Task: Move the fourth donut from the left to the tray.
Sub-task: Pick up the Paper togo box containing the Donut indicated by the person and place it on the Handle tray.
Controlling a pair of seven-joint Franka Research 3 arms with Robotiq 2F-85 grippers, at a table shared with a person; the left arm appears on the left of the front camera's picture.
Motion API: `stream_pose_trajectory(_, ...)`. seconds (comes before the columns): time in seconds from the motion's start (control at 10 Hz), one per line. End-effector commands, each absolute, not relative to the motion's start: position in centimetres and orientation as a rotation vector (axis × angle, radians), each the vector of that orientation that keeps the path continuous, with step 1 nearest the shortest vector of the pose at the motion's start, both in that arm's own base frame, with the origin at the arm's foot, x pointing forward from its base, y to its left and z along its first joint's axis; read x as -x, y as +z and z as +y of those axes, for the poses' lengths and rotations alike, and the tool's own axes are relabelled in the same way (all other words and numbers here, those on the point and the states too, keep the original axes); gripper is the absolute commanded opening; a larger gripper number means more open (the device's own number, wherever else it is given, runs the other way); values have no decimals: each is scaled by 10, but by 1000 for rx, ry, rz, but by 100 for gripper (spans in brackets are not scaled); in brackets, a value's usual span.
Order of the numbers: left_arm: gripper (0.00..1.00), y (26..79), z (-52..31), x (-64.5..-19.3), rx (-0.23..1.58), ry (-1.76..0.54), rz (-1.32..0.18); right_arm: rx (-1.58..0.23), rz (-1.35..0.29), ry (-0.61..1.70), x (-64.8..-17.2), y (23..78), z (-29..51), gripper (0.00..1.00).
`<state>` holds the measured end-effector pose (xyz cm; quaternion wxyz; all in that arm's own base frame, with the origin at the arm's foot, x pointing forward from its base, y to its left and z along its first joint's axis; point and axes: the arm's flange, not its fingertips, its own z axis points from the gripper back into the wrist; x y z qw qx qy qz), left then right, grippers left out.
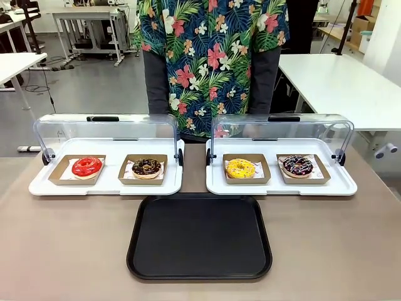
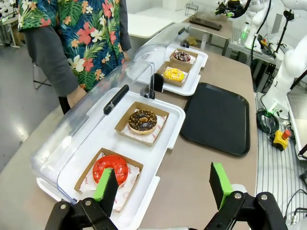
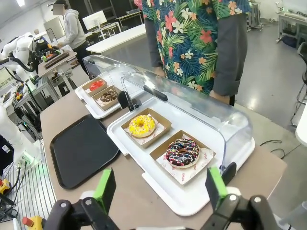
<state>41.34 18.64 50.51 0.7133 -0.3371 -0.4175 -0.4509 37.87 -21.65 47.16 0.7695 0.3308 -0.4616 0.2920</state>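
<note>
Your right gripper [image 3: 159,188] hangs spread and empty, high and well back from the white tray [image 3: 192,201]. The left gripper [image 2: 162,184] is likewise released, holding nothing. The tray [image 1: 199,274] lies bare nearest you, ready to receive. Beyond it the fourth donut [image 1: 297,165] sits rightmost in its holder [image 1: 321,176], with the lid [image 1: 282,128] tipped back, likely for access. A person [image 1: 213,56] stands behind.

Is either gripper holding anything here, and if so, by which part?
Nothing is held. The left gripper and the right gripper both stand open and empty; the fourth donut is untouched.
</note>
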Motion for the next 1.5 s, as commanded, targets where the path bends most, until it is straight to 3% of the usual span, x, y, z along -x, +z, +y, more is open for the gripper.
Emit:
stream_pose_trajectory(0.0,100,506,186,-412,751,-1013,-924,-716,-1037,653,-382,473,-218,100)
stream_pose_trajectory(1.4,100,506,186,-412,751,-1013,-924,-716,-1037,653,-382,473,-218,100)
